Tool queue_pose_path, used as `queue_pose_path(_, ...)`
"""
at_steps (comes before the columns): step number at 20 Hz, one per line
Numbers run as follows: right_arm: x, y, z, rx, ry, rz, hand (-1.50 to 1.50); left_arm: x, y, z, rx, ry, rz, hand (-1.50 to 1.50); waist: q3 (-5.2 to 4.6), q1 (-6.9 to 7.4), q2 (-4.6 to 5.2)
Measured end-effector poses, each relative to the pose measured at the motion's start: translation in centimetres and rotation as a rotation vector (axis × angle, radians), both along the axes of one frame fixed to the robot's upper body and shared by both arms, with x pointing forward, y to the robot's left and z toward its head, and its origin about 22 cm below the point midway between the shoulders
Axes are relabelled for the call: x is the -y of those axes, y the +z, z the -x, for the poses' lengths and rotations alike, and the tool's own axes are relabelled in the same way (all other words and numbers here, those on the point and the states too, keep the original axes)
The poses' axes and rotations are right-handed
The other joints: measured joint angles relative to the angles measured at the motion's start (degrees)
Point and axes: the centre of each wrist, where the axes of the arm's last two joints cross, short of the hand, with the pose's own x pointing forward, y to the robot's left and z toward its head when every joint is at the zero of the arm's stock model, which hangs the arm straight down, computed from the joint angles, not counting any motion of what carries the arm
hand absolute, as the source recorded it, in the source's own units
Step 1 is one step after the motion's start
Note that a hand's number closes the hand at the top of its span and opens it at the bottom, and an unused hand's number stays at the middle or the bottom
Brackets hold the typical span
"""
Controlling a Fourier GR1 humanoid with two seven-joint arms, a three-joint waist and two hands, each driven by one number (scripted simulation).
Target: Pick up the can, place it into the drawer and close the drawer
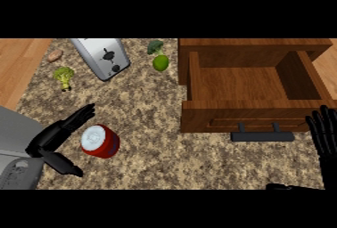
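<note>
I see the can (100,141), red with a white top, lying on the granite counter (151,133) near its left edge, toward the front. My left hand (56,140) brackets it: fingers straight and spread above-left of it, thumb stretched out below-left, not clamped on anything. I can't tell whether a fingertip touches the can.

The drawer (253,89) sits at the counter's right side, pulled open, wooden inside, nothing in it that I can see. Its dark handle (262,135) faces the front edge. My right hand (324,133) rests at the far right edge beside the drawer front, fingers straight, pointing up, slightly apart.

Back left: toaster (102,57), tilted. A broccoli (63,75) lies left of it, and a small brownish item (55,55) sits at the back-left corner. A second broccoli (155,46) and a green fruit (160,63) lie just left of the drawer's back corner.
</note>
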Motion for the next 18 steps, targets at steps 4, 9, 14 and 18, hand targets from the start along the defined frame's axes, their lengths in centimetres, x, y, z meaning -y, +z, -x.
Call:
queue_pose_path(4, 0.4, 1.0, 0.7, 0.007, -0.003, -0.002, -1.50, -0.2, -1.1, -0.1, -0.012, 0.013, -0.012, -1.50, 0.00, -0.18, 0.00)
queue_pose_path(9, 0.4, 0.6, 1.4, 0.004, -0.007, -0.003, -1.50, 0.3, -2.0, -0.7, -0.035, 0.023, -0.011, -1.50, 0.01, -0.18, -0.02)
queue_pose_path(14, 0.4, 0.9, 1.2, 0.010, -0.007, -0.008, -1.50, 0.4, -2.7, -0.9, -0.039, 0.025, -0.017, -1.50, 0.01, -0.17, 0.02)
queue_pose_path(18, 0.4, 1.1, 1.1, 0.010, -0.004, -0.004, -1.50, 0.7, -3.2, -1.2, -0.041, 0.022, -0.015, -1.50, -0.01, -0.22, 0.04)
